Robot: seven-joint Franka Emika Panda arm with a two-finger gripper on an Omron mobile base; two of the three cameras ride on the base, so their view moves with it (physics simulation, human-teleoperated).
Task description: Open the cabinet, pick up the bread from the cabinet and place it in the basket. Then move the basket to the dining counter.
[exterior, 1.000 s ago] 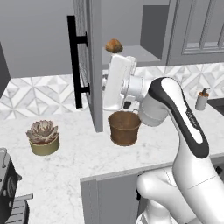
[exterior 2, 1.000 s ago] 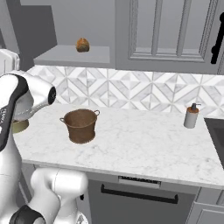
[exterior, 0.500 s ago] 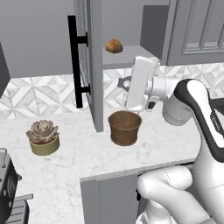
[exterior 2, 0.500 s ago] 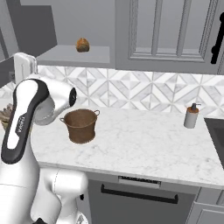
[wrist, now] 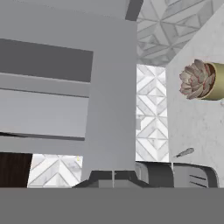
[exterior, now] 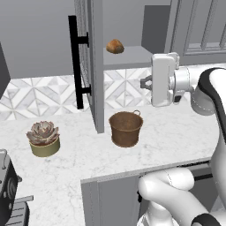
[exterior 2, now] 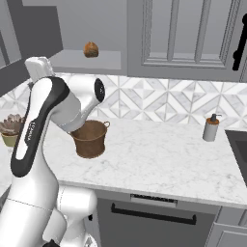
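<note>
With the cabinet [exterior: 95,66] door open at upper left, the bread [exterior: 114,46] sits on its shelf at top centre above the empty basket [exterior: 126,128], while my gripper [exterior: 145,84], fingers pressed together, holds nothing.

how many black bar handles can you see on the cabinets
2: one on the open cabinet door, left of the bread; one at the far right cabinet. Others may be hidden.
</note>
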